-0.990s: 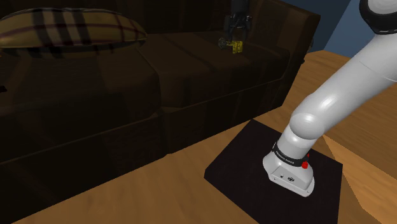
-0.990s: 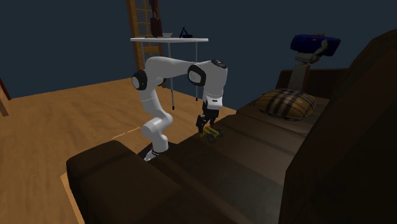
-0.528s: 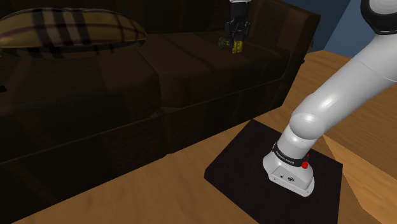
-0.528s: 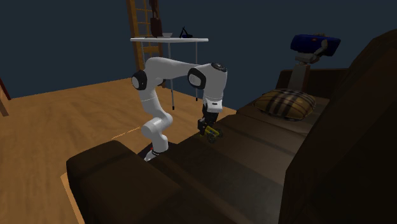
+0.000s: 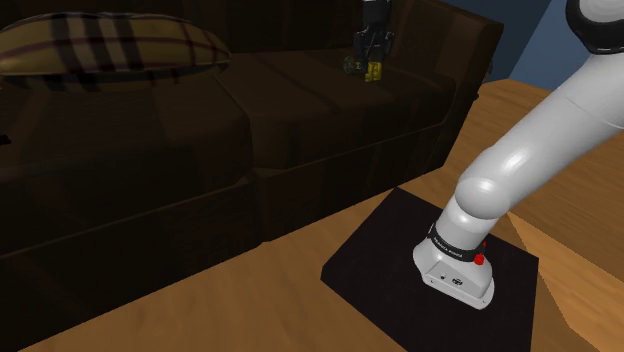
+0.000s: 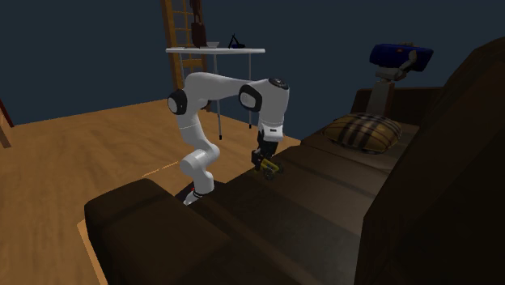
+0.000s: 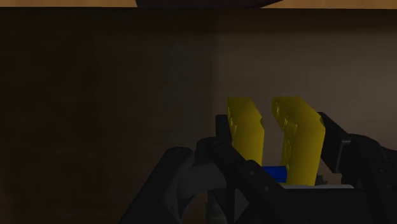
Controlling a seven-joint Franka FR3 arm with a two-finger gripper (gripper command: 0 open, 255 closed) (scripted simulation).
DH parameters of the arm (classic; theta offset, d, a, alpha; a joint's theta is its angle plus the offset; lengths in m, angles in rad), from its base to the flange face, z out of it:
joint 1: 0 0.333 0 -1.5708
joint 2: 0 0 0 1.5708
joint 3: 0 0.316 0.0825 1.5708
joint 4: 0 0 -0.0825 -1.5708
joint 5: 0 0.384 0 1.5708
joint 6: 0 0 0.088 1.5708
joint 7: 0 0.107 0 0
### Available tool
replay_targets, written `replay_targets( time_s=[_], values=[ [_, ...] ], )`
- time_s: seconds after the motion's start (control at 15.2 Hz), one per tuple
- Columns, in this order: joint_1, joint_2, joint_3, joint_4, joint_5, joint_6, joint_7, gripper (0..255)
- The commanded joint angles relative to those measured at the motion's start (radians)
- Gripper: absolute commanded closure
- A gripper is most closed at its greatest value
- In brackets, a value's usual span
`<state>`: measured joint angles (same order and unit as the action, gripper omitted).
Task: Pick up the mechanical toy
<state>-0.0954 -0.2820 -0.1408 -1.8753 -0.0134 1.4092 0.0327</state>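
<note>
In the shoulder view the gripper hangs at the top of the frame, a little right of the middle, pointing straight down over the sofa. The mechanical toy lies directly beneath it on the seat cushion, showing as a small yellow patch at the gripper's lower end, near the sofa's far arm. Black toy parts and the black gripper run together here, so I cannot tell whether the gripper is closed on the toy or just standing around it.

The wrist view looks down onto the toy at close range. Two yellow plates stand upright side by side with a narrow gap between them, a small blue piece sits at their base, and black shapes press in on both outer sides. The dark sofa seat lies behind them.

A plaid cushion rests on the sofa in the upper left of the shoulder view, well apart from the toy. The white arm rises from the black stand at lower right, which sits on a wooden floor.

In the second exterior view the arm bends over the sofa at the frame's centre. A small table stands behind it in the upper middle.
</note>
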Motion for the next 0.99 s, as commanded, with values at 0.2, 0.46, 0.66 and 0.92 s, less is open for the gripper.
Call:
replay_targets(
  time_s=[0.2,0.46,0.66,0.92],
  values=[
    [0.001,0.016,0.000,0.082,0.002,-0.065,-0.001,255],
    [0.001,0.035,-0.001,0.156,0.004,-0.121,-0.002,255],
    [0.002,0.052,-0.002,0.216,0.006,-0.164,-0.003,255],
    [0.002,0.066,-0.002,0.261,0.008,-0.196,-0.004,255]
  ],
)
